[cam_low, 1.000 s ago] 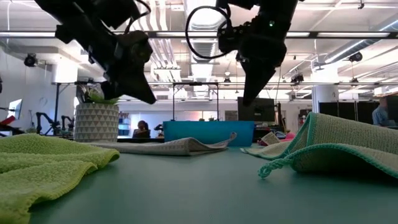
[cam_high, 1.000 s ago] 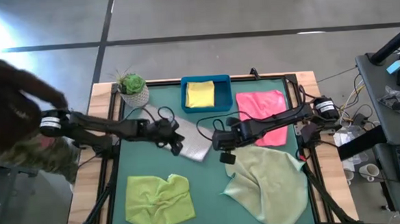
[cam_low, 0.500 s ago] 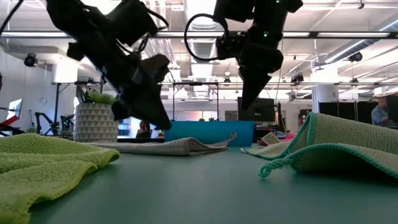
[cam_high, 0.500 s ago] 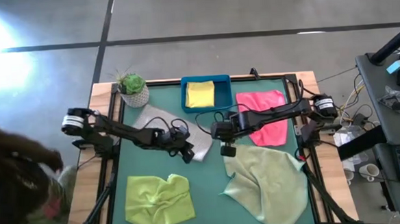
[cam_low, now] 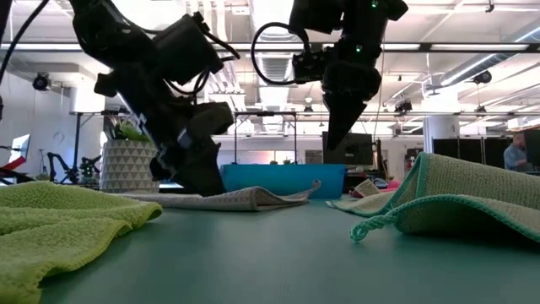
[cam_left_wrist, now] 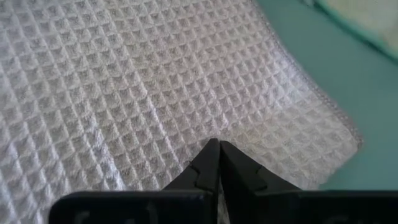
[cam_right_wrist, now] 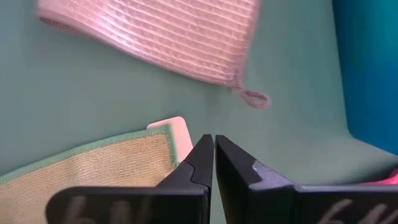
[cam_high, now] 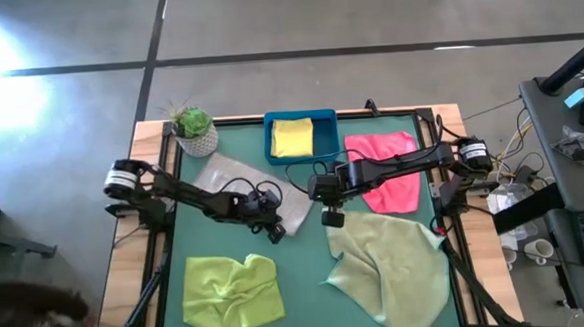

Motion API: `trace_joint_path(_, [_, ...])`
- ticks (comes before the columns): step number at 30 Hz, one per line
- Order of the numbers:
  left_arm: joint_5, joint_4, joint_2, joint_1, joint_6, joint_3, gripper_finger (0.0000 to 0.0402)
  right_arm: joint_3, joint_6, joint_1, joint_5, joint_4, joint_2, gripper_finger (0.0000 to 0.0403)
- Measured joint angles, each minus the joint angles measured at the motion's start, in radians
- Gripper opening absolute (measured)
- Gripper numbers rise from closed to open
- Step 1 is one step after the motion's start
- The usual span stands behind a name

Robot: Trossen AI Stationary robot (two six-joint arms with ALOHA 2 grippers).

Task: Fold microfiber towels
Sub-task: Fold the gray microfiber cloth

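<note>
Your table is a green mat point(cam_high: 308, 273) in a wooden frame, fairly crowded. At the back edge you have a blue rectangular plastic tray point(cam_high: 300, 117), and a potted green plant in a white patterned pot point(cam_high: 194, 131) at the back left corner. Neither blocks the arms.

Five towels, one of each colour. The yellow square microfiber towel point(cam_high: 293, 137) lies folded inside the tray. The hot pink microfiber towel point(cam_high: 384, 159) lies flat just right of the tray, with your right arm stretched across it. The light grey waffle-weave towel point(cam_high: 222, 173) lies left of centre. The lime green microfiber towel point(cam_high: 232, 293) is crumpled at front left. The larger pale sage green towel point(cam_high: 393, 268) is rumpled at front right.

Your left gripper point(cam_high: 275, 230) is down at the grey towel's front right corner, jaws clenched together, tips at the cloth; I cannot tell whether it pinches any fabric. Your right gripper point(cam_high: 332, 219) hangs above the mat between the grey and sage towels, near the sage towel's corner, jaws clenched on nothing.
</note>
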Motion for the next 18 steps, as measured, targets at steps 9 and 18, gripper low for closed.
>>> trace_joint_path(9, [0.100, -0.294, -0.073, -0.057, 0.049, 0.001, 0.0000, 0.000, 0.017, -0.001, -0.022, 0.002, 0.000, 0.0008])
trace_joint_path(18, [0.032, -0.745, -0.249, -0.074, 0.157, -0.012, 0.0000, 0.000, 0.072, -0.001, -0.023, 0.012, 0.000, 0.0008])
